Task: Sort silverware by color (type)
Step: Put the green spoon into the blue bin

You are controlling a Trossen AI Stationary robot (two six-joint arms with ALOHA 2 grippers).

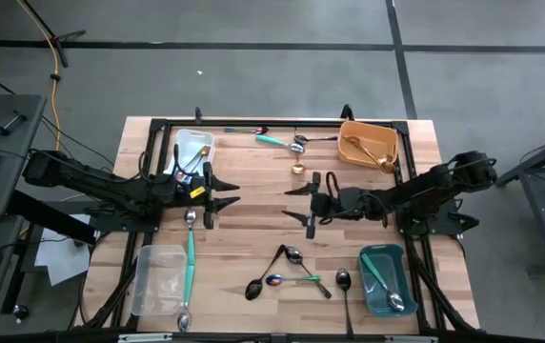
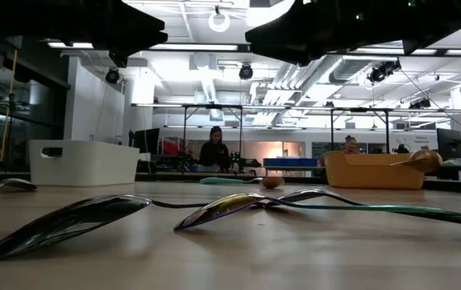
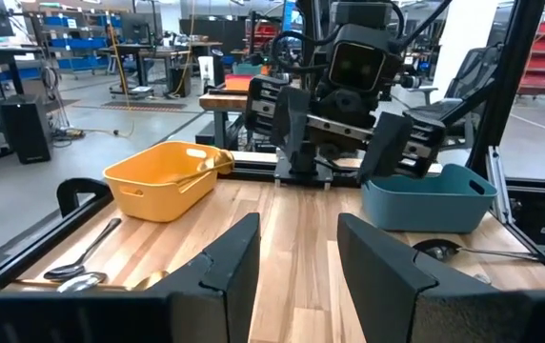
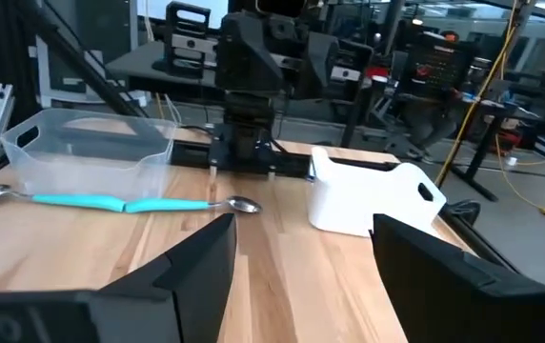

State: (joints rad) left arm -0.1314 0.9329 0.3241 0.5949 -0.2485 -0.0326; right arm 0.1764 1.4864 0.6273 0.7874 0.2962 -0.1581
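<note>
My left gripper [image 1: 232,193] [image 3: 296,255] and my right gripper [image 1: 290,203] [image 4: 303,250] face each other above the middle of the table, both open and empty. Silverware lies scattered on the wood. Two teal-handled spoons lie beside the clear bin. Near the front edge lie three black spoons [image 1: 254,285] [image 1: 343,280] and a rainbow spoon [image 1: 278,280] [image 2: 222,208]. Toward the far edge lie a teal-handled spoon [image 1: 272,140], a black spoon [image 1: 303,142] and a gold spoon [image 1: 298,169].
Four bins stand near the corners: white bin [image 1: 193,151] far left, clear bin [image 1: 157,278] near left, orange bin [image 1: 367,143] with gold utensils far right, teal bin [image 1: 384,277] with a teal-handled spoon near right. A black frame edges the table. People sit in the room behind.
</note>
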